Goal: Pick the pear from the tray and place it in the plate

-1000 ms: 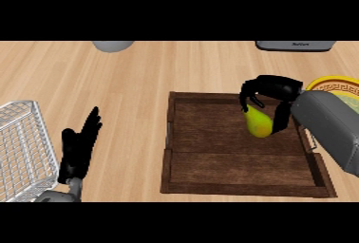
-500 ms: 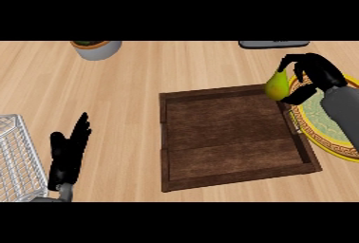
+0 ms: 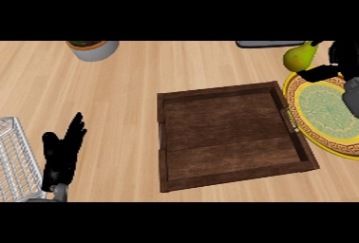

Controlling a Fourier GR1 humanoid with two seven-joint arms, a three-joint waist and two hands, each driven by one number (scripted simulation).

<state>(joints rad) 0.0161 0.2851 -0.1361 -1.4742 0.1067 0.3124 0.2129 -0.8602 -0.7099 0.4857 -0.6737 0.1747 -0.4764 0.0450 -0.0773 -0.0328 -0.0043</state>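
Look to the far right and you find your right hand over the far edge of the plate, its dark fingers closed around the pear. The pear sits just left of the hand, at the plate's far left rim, stem end pointing up and to the right. The fingers are closed on the fruit, though most of the hand is cut off by the right edge.

The wooden tray lies in the middle of the counter, just left of the yellow-rimmed plate, with nothing in it.

Your left hand rests near the lower left, fingers straight and pointing away from you, holding nothing, beside a wire rack at the left edge.

Far left stands a grey pot, and a dark flat object lies at the far edge next to the pear.
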